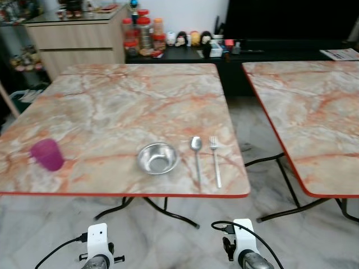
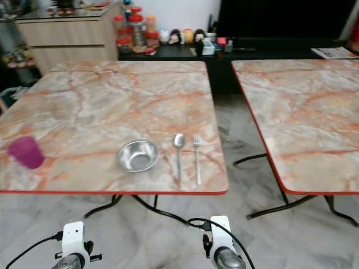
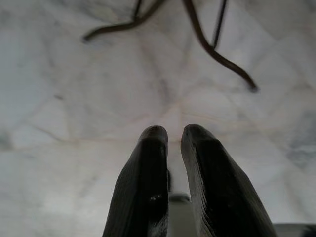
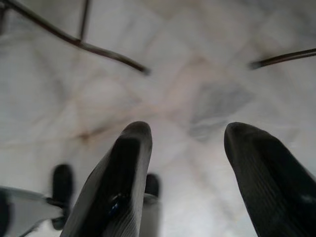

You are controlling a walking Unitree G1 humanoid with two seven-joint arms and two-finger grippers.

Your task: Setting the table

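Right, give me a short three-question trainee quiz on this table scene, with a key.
1. True or false: the spoon lies between the metal bowl and the fork.
2. Which item stands nearest the table's left edge? A) bowl B) purple cup C) fork
3. Fill in: the right gripper has its fingers ____, pointing at the floor.

Key: 1 true; 2 B; 3 open.
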